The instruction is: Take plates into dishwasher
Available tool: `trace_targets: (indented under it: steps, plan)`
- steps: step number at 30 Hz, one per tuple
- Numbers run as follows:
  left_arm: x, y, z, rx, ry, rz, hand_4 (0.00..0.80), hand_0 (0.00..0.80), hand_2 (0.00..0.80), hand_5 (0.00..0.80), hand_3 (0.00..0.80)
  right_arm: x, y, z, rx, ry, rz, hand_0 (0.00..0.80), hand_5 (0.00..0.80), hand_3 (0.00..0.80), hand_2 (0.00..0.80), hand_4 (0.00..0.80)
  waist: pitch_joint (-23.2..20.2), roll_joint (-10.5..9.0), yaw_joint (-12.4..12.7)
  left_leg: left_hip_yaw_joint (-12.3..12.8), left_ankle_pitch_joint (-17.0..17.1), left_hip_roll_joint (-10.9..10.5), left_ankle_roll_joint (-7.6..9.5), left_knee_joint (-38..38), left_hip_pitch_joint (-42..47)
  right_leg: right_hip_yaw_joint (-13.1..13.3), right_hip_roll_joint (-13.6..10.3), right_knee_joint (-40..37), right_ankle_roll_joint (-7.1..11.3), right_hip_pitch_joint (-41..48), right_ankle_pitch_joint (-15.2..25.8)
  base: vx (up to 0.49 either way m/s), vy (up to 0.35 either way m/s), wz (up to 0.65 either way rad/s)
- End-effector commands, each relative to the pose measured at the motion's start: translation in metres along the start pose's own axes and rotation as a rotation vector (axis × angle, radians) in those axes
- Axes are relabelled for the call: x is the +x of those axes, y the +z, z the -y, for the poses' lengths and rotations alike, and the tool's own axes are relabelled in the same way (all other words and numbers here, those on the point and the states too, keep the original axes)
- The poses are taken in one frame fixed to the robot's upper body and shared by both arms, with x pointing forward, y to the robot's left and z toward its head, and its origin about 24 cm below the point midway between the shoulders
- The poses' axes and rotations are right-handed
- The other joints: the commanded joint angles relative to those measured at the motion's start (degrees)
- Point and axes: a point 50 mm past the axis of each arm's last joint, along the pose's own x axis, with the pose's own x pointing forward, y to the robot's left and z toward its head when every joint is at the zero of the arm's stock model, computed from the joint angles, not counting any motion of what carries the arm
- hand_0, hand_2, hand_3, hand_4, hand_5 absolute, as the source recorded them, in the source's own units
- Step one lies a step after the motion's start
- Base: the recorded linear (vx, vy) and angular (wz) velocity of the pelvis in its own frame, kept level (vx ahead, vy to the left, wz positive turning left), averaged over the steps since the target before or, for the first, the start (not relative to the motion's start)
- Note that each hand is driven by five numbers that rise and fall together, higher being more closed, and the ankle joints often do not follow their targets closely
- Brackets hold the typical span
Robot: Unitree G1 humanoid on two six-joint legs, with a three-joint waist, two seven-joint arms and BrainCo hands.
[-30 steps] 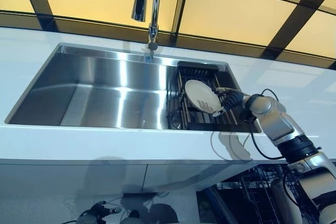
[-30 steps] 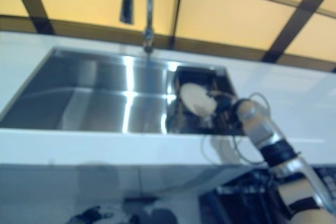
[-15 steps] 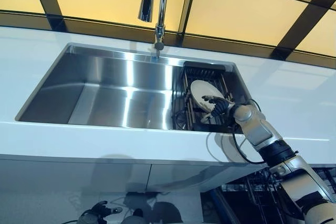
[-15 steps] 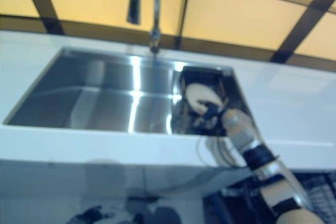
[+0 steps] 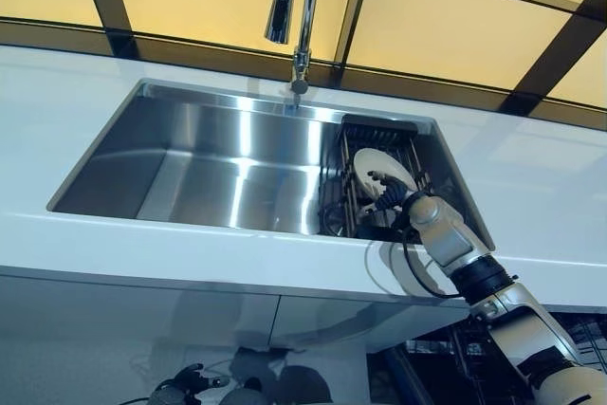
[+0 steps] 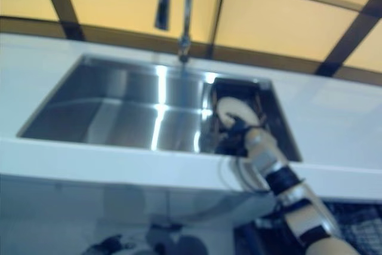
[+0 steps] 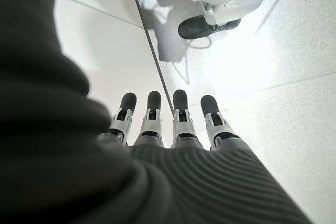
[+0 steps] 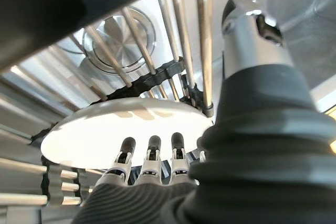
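Over the last second the right hand (image 5: pixel 387 189) had moved in from the plate's (image 5: pixel 372 166) 3 o'clock edge over its face, fingers straight, thumb apart, not yet gripping. The plate stood in the sink's (image 5: pixel 190 111) rack (image 5: pixel 353 215); the left hand (image 7: pixel 168 124) hung released.

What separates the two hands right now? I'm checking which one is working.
The right hand reaches into the sink at the white plate in the dark rack; the left hand hangs over the floor, away from any dish. The right hand's fingers are just short of the plate; the left's touch nothing. Both show straight fingers.
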Motion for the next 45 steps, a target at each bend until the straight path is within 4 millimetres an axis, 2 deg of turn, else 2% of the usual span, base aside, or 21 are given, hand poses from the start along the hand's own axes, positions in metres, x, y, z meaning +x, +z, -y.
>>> trace_targets:
  steps: [1,15,22,25,29,33,37,45]
  plan:
    - [0.002,0.022,0.013,0.078,-0.033,0.064,0.0,0.0,0.0,0.0,0.0,0.001,0.004,0.016,-0.042,-0.125,-0.004,0.0,0.0,0.0,0.0,0.0,-1.5,1.83,0.9,4.2,-3.6,-2.7,3.46,-1.7,0.6,2.9,-0.7,4.1,1.77,-5.6,3.0,0.0,0.0,0.0]
    - [0.002,0.023,0.023,0.09,-0.059,0.064,0.0,0.0,0.0,0.0,0.0,0.004,-0.004,0.014,-0.164,-0.287,-0.066,0.0,0.0,0.0,0.0,0.0,-1.9,2.42,1.6,3.7,-4.3,-3.2,3.92,-1.7,1.2,2.4,-1.7,4.7,1.92,-6.1,3.9,0.013,0.013,0.06]
    - [0.002,0.023,0.026,0.092,-0.065,0.064,0.0,0.0,0.0,0.0,0.0,0.003,-0.005,0.009,-0.19,-0.279,-0.067,0.0,0.0,0.0,0.0,0.0,-2.0,2.57,1.5,3.7,-4.5,-3.2,4.09,-1.7,1.5,2.2,-2.1,5.2,1.95,-6.5,4.1,0.002,0.0,0.0]
    - [0.002,0.022,0.026,0.089,-0.062,0.06,0.0,0.0,0.0,0.0,0.0,0.002,-0.003,0.01,-0.149,-0.248,-0.013,0.0,0.0,0.0,0.0,0.0,-2.0,2.53,1.3,3.6,-4.5,-3.2,4.1,-1.7,1.6,2.4,-2.1,5.3,1.94,-6.7,4.3,0.003,-0.001,-0.01]
    - [0.002,0.019,0.022,0.089,-0.053,0.056,0.0,0.0,0.0,0.0,0.0,-0.006,0.015,0.012,0.02,-0.182,0.157,0.0,0.0,0.0,0.0,0.0,-1.9,2.31,0.8,3.6,-4.4,-3.2,4.06,-1.7,1.6,2.5,-2.0,5.8,2.01,-7.0,4.7,0.0,0.0,0.0]
    - [0.002,0.015,0.022,0.085,-0.048,0.05,0.0,0.0,0.0,0.0,0.0,-0.016,0.025,0.016,0.162,-0.159,0.279,0.0,0.0,0.0,0.0,0.0,-1.9,2.22,0.2,3.7,-4.5,-3.2,4.1,-1.7,1.8,3.0,-1.6,6.2,1.93,-7.3,4.7,0.008,-0.009,0.03]
    - [0.001,0.012,0.022,0.081,-0.048,0.044,0.0,0.0,0.0,0.0,0.0,-0.027,0.026,0.021,0.236,-0.145,0.353,0.0,0.0,0.0,0.0,0.0,-2.1,2.33,-0.6,4.1,-4.5,-3.1,4.12,-1.7,2.1,3.3,-1.4,6.5,1.92,-7.5,4.6,0.013,-0.007,0.03]
    - [0.001,0.009,0.021,0.084,-0.047,0.038,0.0,0.0,0.0,0.0,0.0,-0.042,0.03,0.037,0.333,-0.228,0.44,0.0,0.0,0.0,0.0,0.0,-2.2,2.35,-1.4,5.0,-4.7,-2.9,4.16,-1.7,2.2,3.8,-1.1,6.6,1.98,-7.7,4.5,0.005,-0.012,-0.01]
